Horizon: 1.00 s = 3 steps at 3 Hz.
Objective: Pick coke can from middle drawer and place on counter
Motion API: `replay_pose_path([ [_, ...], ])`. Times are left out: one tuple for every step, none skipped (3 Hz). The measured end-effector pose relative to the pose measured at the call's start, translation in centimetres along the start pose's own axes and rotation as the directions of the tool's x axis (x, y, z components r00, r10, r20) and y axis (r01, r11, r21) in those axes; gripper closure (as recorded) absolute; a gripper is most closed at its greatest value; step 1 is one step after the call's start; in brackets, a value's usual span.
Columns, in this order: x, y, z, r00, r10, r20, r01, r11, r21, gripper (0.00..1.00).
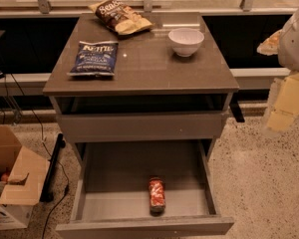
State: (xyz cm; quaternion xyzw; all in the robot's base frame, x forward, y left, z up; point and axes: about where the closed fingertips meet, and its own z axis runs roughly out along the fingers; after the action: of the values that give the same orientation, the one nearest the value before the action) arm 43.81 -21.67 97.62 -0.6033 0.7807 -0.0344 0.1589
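Camera view: coke can (157,194) lying in middle drawer (119,176), not on table (149,66) yet — pincer (285,106) off right, can't tell its state.

Gripper (285,106) partly cut off by the right edge, beside the counter (149,68); middle drawer (144,227) front panel cropped by the bottom edge.
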Motion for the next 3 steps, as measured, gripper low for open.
replay_pose_path([
  [0.0, 0.0, 0.0, 1.000, 0.000, 0.000, 0.000, 1.0000, 0.000, 0.00],
  [-0.5, 0.1, 0.8, 1.000, 0.016, 0.022, -0.016, 0.9999, -0.004, 0.00],
  [-1.6, 0.0, 4.0, 0.995, 0.091, 0.040, -0.090, 0.9955, -0.030, 0.00],
])
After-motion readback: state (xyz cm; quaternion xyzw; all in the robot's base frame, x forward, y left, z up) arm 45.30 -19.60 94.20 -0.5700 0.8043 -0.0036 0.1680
